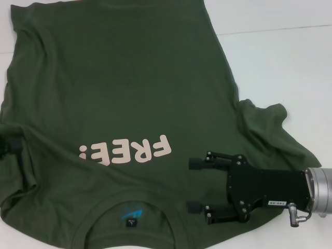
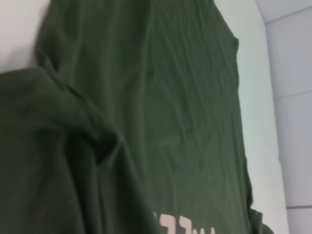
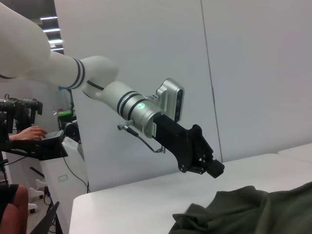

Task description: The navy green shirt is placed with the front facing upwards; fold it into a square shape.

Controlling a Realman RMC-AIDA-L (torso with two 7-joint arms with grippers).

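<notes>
Across most of a white table (image 1: 280,57), the navy green shirt (image 1: 119,83) is spread with its front up; the pale "FREE" lettering (image 1: 125,151) is read upside down from the head camera, and the ribbed collar (image 1: 129,199) with a small blue neck logo (image 1: 133,213) is placed at the near edge. The hem end is carried off the far edge of the head view. The robot's-right side edge is drawn diagonally toward the right sleeve (image 1: 270,127), which is left bunched and wrinkled. On the robot's left, the fabric is rumpled and folded near the sleeve, as is also seen in the left wrist view.

The right gripper (image 1: 195,185) is held over the shirt's right shoulder, just beside the collar, with its two fingers set clearly apart and nothing between them. The left gripper (image 3: 214,168) is seen from the right wrist camera, raised above the bunched cloth; its fingers are closed. Bare table is left beyond the shirt's right edge and past the right sleeve.
</notes>
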